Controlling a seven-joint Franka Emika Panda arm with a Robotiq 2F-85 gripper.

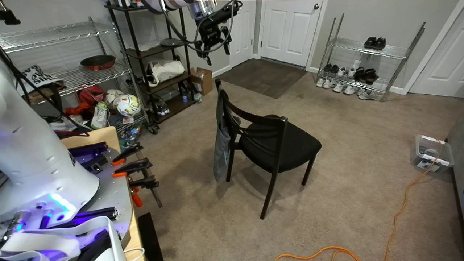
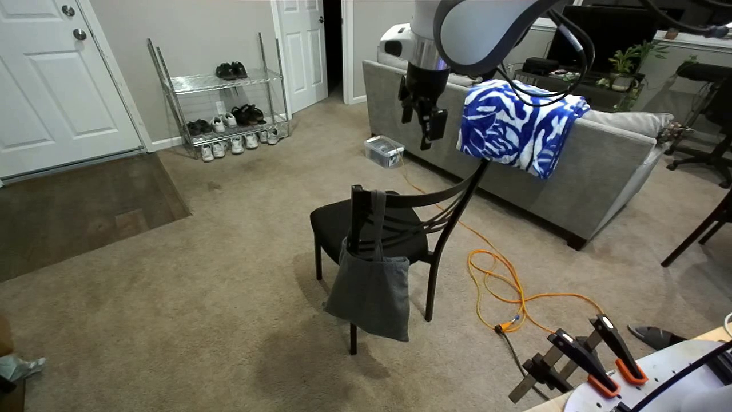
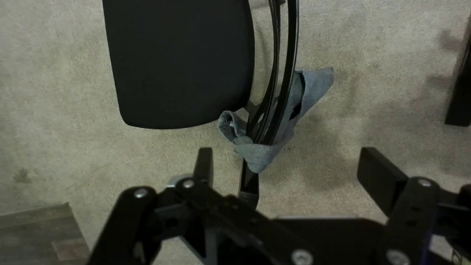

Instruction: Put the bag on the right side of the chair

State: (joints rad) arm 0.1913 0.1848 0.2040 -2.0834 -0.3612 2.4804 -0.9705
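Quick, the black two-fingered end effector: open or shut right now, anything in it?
End effector: open, holding nothing; the limp grey cloth tote bag hangs on the black padded chair.

Open air separates the gripper (image 3: 287, 167) from the black chair (image 1: 286, 145) below; the bag (image 2: 372, 292) obstructs one end of the backrest (image 2: 426, 199); an orange cord (image 1: 328, 248) crosses the carpet (image 2: 543, 266) between chair and grey sofa (image 2: 572, 206).

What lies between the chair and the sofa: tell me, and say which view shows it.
An orange cord lies on the carpet between the chair and the sofa, and a plastic box stands beside the sofa; an exterior view shows both.
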